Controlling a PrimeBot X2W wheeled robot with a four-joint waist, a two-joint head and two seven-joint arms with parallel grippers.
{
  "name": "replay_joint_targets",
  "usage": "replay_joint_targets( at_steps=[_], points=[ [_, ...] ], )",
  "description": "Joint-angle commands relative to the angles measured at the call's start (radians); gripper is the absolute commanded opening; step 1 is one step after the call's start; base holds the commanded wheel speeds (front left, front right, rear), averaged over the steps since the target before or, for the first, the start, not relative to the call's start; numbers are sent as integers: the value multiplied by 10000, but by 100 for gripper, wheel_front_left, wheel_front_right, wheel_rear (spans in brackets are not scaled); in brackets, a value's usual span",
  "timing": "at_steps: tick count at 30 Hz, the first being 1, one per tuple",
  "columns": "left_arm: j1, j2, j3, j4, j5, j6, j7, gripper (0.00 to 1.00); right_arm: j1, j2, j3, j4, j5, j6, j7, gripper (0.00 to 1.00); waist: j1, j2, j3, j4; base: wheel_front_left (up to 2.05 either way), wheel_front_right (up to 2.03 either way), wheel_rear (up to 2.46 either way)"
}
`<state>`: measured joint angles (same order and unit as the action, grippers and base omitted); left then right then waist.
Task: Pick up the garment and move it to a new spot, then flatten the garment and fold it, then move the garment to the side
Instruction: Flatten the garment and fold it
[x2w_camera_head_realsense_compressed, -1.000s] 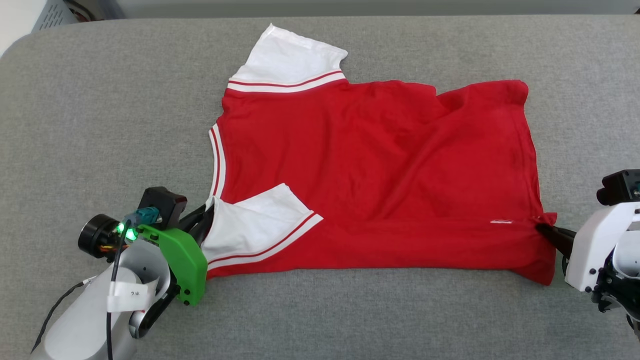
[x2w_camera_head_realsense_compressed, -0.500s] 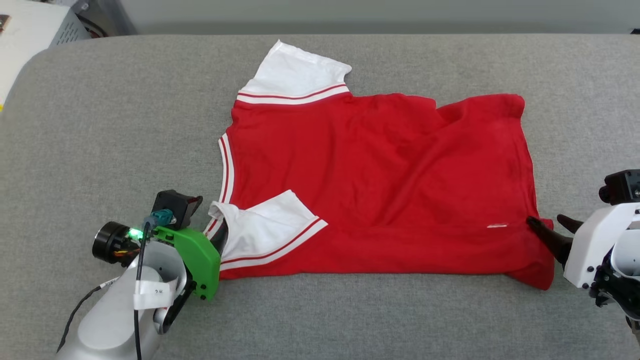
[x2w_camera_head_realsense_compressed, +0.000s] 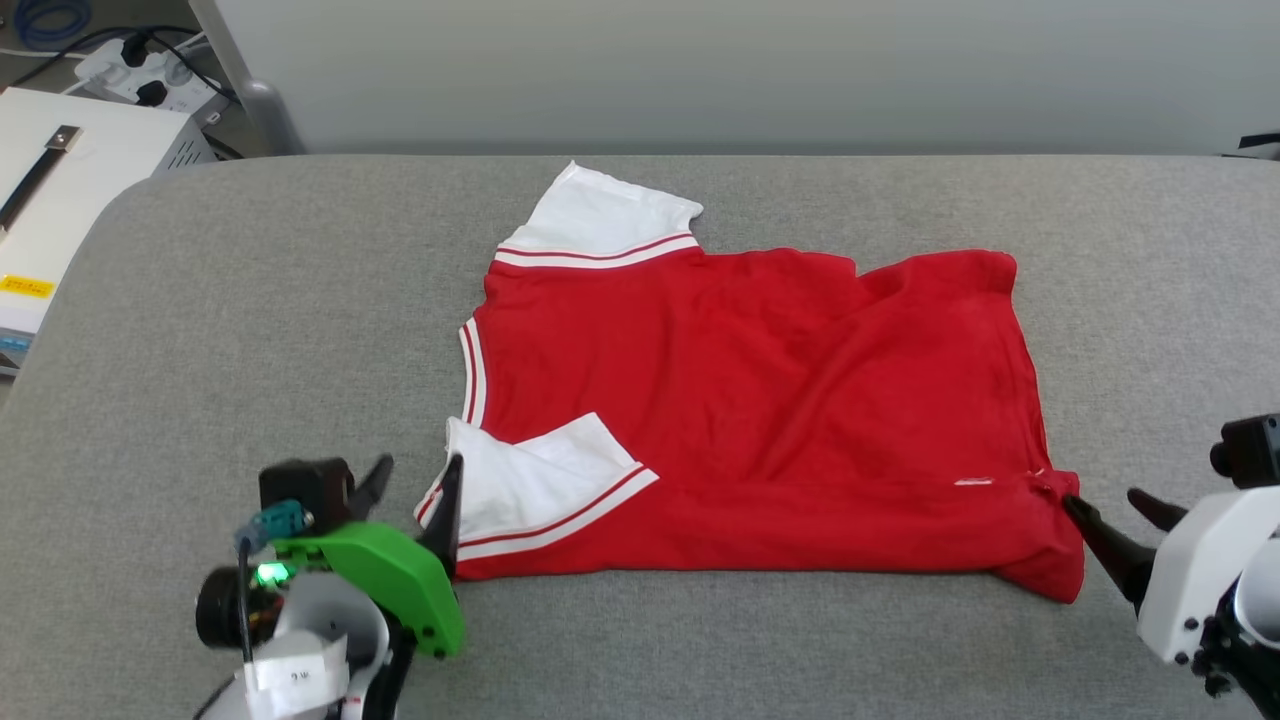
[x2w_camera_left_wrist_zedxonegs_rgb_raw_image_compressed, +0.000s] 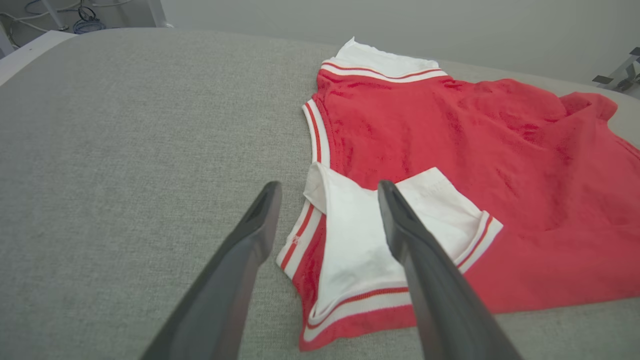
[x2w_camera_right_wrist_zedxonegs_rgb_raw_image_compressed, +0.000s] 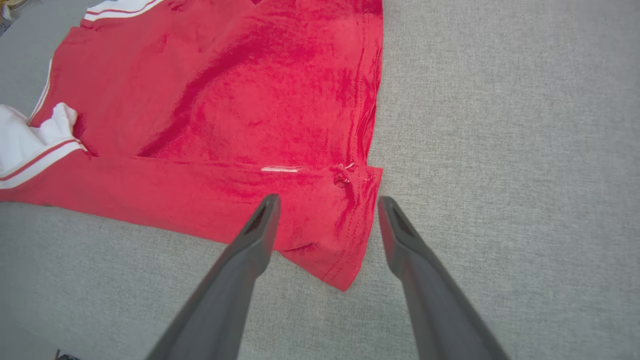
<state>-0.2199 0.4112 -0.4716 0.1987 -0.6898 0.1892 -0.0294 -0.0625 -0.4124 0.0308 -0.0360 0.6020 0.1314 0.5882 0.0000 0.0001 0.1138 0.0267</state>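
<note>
Both pinches held a second ago have been let go. The left gripper (x2w_camera_head_realsense_compressed: 420, 462), then closed on the neckline-side corner of the shirt, is now seen with its two dark fingers spread wide and nothing between them. The right gripper (x2w_camera_head_realsense_compressed: 1100, 497), then closed on the hem corner, is likewise spread wide and empty. The head camera has also been raised, so the whole scene sits lower in its view.

The red knitted garment (x2w_camera_head_realsense_compressed: 760, 400), with white short sleeves and red-and-white striped trim, is laid on the grey fabric-covered table (x2w_camera_head_realsense_compressed: 250, 330). Its plain red side is turned up, with the neckline towards the robot's left and the hem towards its right. The near white sleeve (x2w_camera_head_realsense_compressed: 540, 480) is folded over onto the red body, and the far white sleeve (x2w_camera_head_realsense_compressed: 600, 215) is spread flat on the table beyond it. Loose creases are seen across the middle. A small white mark (x2w_camera_head_realsense_compressed: 972, 482) is seen near the hem corner; whether it is a label or stitching cannot be told.

In the left wrist view one finger is seen over the near white sleeve and the other over bare table, though contact with the cloth cannot be confirmed. In the right wrist view the hem corner is seen between the two fingers. A white box (x2w_camera_head_realsense_compressed: 60, 200) is seen beyond the table's far left corner.
</note>
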Motion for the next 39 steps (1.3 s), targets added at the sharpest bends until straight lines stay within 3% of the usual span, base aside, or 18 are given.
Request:
replay_joint_targets(
  at_steps=[1,8,12,21,26,27,28,29,39],
  points=[
    [338,101,-9,-278,-157,166,264,100,246,172,-200,-190,-233,-7,194,100,0,-1,54,-3,0,0,0],
    [1073,867,-540,-1576,61,1030,2185,100,963,1376,-1220,-1081,-1026,-7,1409,100,0,-1,475,-92,0,0,0],
    [917,1099,-672,-1899,366,1456,2748,100,914,1656,-1444,-1486,-1320,-7,1666,100,0,-1,804,-198,0,0,0],
    [373,1089,-771,-1351,796,2063,3196,100,668,1878,-1375,-1994,-1515,-7,1905,100,0,-1,1346,-445,0,0,0],
    [209,1023,-1025,-688,665,1958,3794,100,587,1786,-1202,-2121,-1605,-7,1926,100,0,-1,1647,-542,0,0,0],
    [228,988,-1117,-617,575,1871,3985,73,585,1759,-1192,-2115,-1618,-7,1917,100,0,-1,1658,-539,0,0,0],
    [254,940,-1167,-584,477,1800,4108,33,584,1737,-1184,-2108,-1628,-7,1908,100,0,-1,1658,-532,0,0,0],
    [292,885,-1209,-564,363,1725,4216,0,581,1704,-1160,-2096,-1648,-7,1899,100,0,-1,1641,-518,0,0,0],
    [515,670,-833,-1298,18,1565,3361,0,482,1639,-1335,-1467,-1878,-7,1858,100,0,-1,1230,1,0,0,0]
  ],
)
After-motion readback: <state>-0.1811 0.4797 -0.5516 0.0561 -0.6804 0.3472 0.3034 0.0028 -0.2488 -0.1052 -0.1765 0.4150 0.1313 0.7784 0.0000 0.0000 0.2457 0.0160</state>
